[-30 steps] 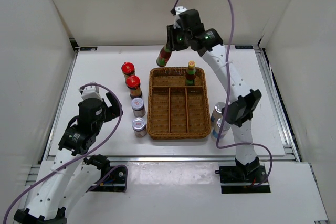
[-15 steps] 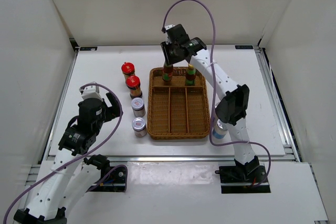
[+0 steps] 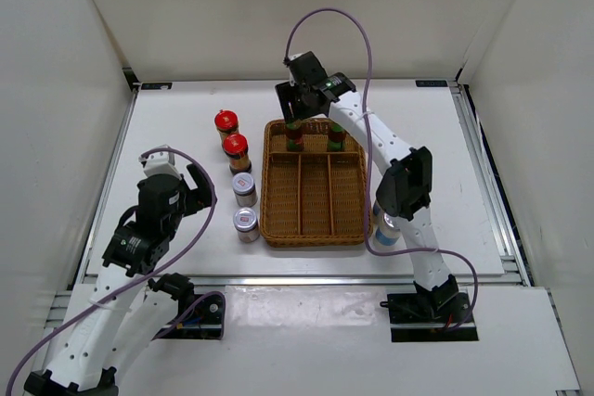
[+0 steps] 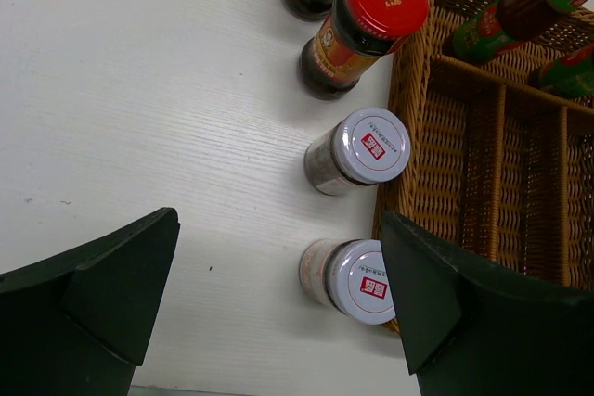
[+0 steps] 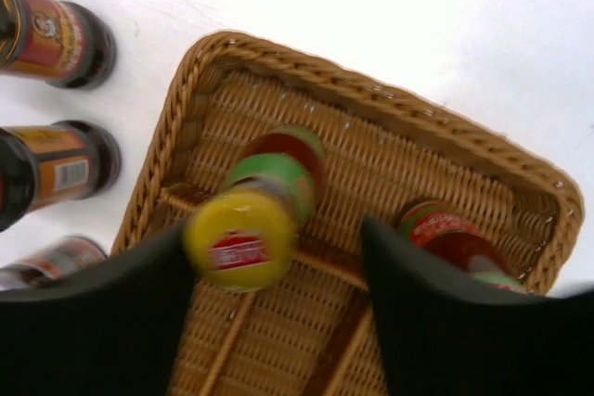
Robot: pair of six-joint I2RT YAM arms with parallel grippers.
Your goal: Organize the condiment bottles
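Note:
The wicker tray (image 3: 313, 220) holds two slim yellow-capped bottles upright in its back compartment: one (image 3: 294, 135) on the left and one (image 3: 336, 139) on the right. My right gripper (image 3: 297, 120) hangs over the left bottle (image 5: 243, 234), open, with a gap at the right finger (image 5: 427, 303). Two red-capped jars (image 3: 225, 122) (image 3: 236, 147) and two silver-lidded brown jars (image 3: 244, 187) (image 3: 246, 223) stand in a column left of the tray. My left gripper (image 4: 278, 220) is open above the bare table left of the silver-lidded jars (image 4: 362, 280) and holds nothing.
A blue-white-labelled jar (image 3: 384, 227) stands right of the tray, mostly hidden behind my right arm. The tray's three long front compartments (image 3: 299, 194) hold nothing. White walls enclose the table on three sides.
My right gripper came down from above the tray's back edge and set the slim bottle in the back compartment. Its jaws then opened. The left arm stayed still.

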